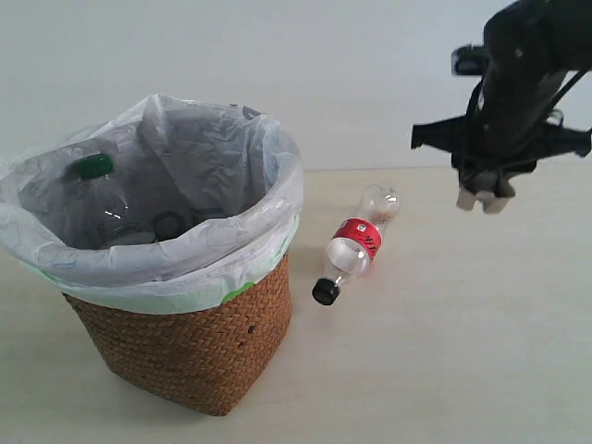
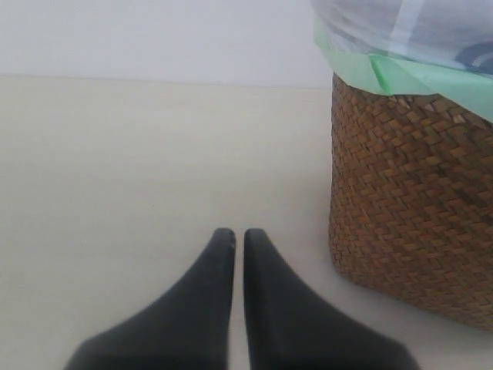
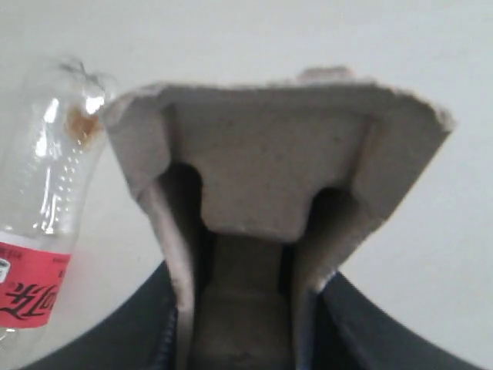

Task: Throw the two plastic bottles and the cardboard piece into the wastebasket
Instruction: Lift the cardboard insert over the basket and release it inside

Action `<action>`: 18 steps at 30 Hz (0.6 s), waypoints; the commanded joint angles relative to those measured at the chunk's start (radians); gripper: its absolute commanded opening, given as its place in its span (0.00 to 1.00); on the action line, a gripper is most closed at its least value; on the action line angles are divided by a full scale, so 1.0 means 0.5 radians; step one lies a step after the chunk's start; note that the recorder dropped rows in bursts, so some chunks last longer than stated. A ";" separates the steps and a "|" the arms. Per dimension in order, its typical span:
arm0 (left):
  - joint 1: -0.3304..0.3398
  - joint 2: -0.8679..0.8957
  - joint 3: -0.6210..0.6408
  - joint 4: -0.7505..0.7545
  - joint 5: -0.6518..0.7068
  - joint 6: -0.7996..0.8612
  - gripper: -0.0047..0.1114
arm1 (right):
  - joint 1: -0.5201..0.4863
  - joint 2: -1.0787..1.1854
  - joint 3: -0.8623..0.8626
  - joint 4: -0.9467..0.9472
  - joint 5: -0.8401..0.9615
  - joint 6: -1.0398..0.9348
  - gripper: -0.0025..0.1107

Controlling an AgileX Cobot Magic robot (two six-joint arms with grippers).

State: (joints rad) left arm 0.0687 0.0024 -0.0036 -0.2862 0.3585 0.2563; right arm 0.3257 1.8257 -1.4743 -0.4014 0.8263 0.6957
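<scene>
Gripping the cardboard piece (image 3: 277,169) in my right claw (image 1: 488,180), I hold it high above the table (image 1: 462,351), well to the right of the wastebasket (image 1: 185,351). My dark jaws pinch its two side walls. The pulp is beige, rough and fibrous, moulded into a raised block with hollow channels on either side and a ragged outer edge.

My left claw (image 2: 239,239) sits high over the pale, smooth tabletop with nothing in it. Its two black tapered fingers are drawn together with only a thin slit between them. The basket's side stands just beside it, brown wicker in a tight herringbone weave.

A thin, crinkled translucent white bag (image 1: 231,240) lines the basket and folds over the rim, showing a pale green edge. The larger bottle (image 1: 97,199), clear with a green cap (image 1: 94,166), stands inside against the far left wall.

The smaller bottle (image 1: 356,245) lies on its side on the table just to the right of the basket. It is clear ribbed plastic with a red label (image 1: 358,234), and its black cap (image 1: 325,292) points toward the basket's near corner.
</scene>
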 commanded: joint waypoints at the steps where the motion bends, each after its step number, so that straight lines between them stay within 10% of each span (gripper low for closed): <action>1: 0.005 -0.005 0.007 0.006 0.001 0.009 0.07 | -0.015 -0.281 -0.008 -0.147 0.017 -0.233 0.03; 11: 0.005 -0.005 0.007 0.006 0.001 0.009 0.07 | -0.015 -0.498 -0.008 -0.313 0.138 -0.442 0.03; 18: 0.005 -0.005 0.007 0.006 0.001 0.009 0.07 | 0.211 -0.448 -0.025 1.055 -0.378 -1.333 0.03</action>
State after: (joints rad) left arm 0.0687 0.0024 -0.0036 -0.2862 0.3585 0.2563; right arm 0.3763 1.6073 -1.4743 -0.1704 0.7529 0.2425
